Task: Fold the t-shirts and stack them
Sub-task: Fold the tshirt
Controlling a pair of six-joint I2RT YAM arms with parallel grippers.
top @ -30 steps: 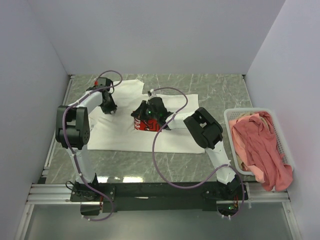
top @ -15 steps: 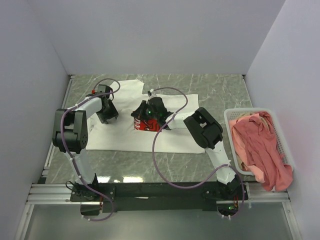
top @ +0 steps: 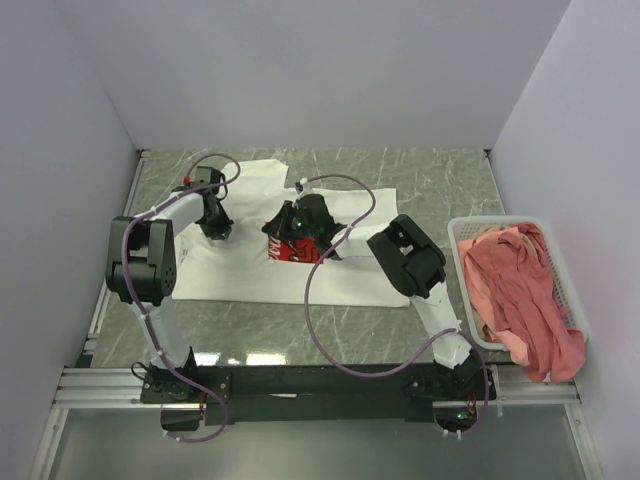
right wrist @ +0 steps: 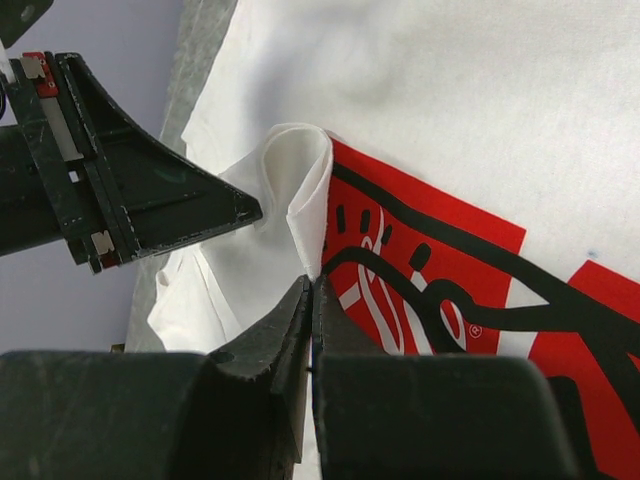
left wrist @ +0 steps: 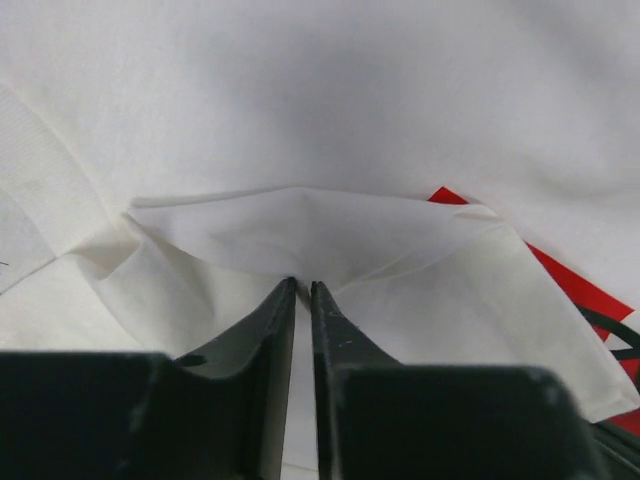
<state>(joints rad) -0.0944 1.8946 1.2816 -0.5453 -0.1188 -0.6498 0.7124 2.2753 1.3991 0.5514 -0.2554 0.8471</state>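
The left gripper [left wrist: 303, 284] has its fingers almost together, pinching a raised fold of the white t-shirt [left wrist: 300, 120]. The right gripper [right wrist: 309, 282] is clamped on another fold of it, just beside the red print [right wrist: 430, 250]. The shirt lies spread on the marbled table [top: 430, 180]. Well to the right, pink t-shirts [top: 525, 290] fill a white basket [top: 456, 245].

White red-print tee [top: 250, 275], ctr (pink tees [top: 520, 285] rt)
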